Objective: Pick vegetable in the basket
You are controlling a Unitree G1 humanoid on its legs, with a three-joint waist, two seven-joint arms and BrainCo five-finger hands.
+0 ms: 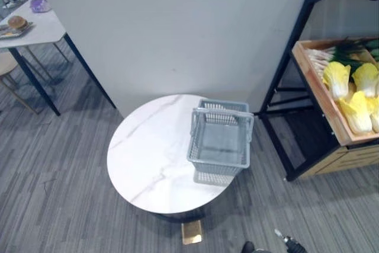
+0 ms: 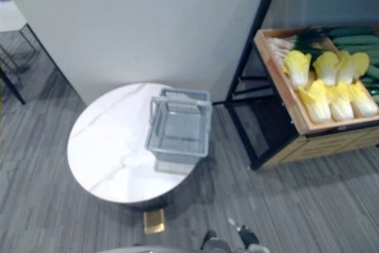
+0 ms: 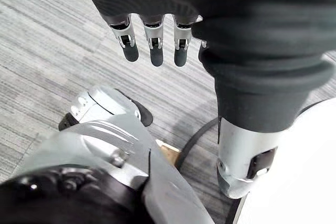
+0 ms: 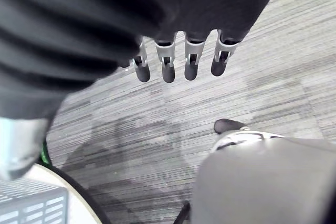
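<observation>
An empty grey plastic basket stands on the right side of a round white marble table, its handles raised. Yellow-white cabbages lie in a wooden crate on the shelf to the right, with leeks and cucumbers behind them. My left hand hangs over the grey floor, fingers straight and holding nothing. My right hand also hangs over the floor with straight, empty fingers; a corner of the basket lies past it.
A black metal shelf frame carries the crate to the right of the table. A pale partition wall stands behind the table. Another white table with a plate of food is at the far left.
</observation>
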